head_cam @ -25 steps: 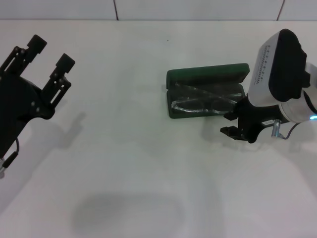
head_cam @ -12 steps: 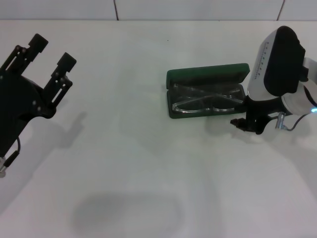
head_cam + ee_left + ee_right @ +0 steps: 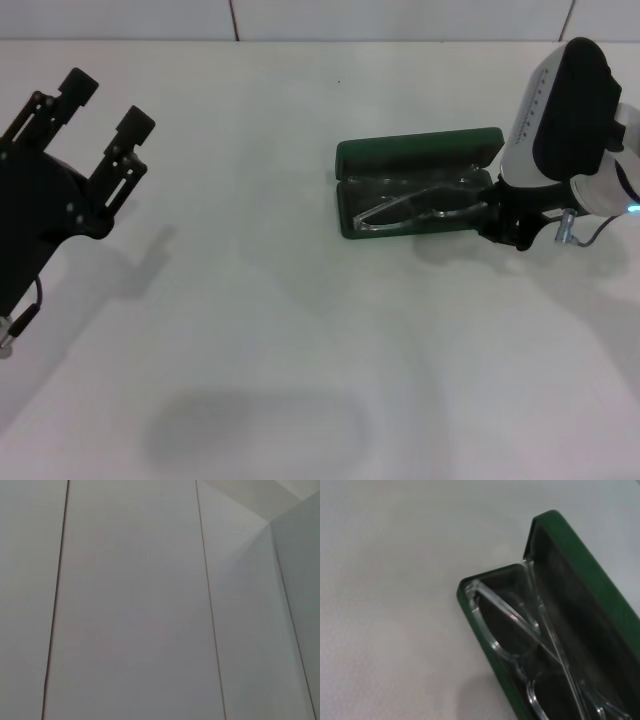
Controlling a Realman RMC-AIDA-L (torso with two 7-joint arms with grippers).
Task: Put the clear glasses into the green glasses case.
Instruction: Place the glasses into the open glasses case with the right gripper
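The green glasses case (image 3: 420, 150) lies open right of the table's middle, its lid tipped back on the far side. The clear glasses (image 3: 415, 205) lie inside its lower half, arms folded across the dark lining. My right gripper (image 3: 497, 215) is low at the case's right end, right against it, largely hidden under the white wrist housing. The right wrist view shows the case (image 3: 580, 545) close up with the glasses (image 3: 512, 617) resting in it. My left gripper (image 3: 103, 108) hangs open and empty at the far left, well away from the case.
The white table (image 3: 260, 330) stretches around the case with a tiled wall edge at the back. A cable loop (image 3: 590, 235) hangs off the right wrist. The left wrist view shows only pale wall panels (image 3: 135, 605).
My right gripper has moved from the case's front right corner back to its right end. The glasses have shifted a little inside the case. The left arm has stayed still.
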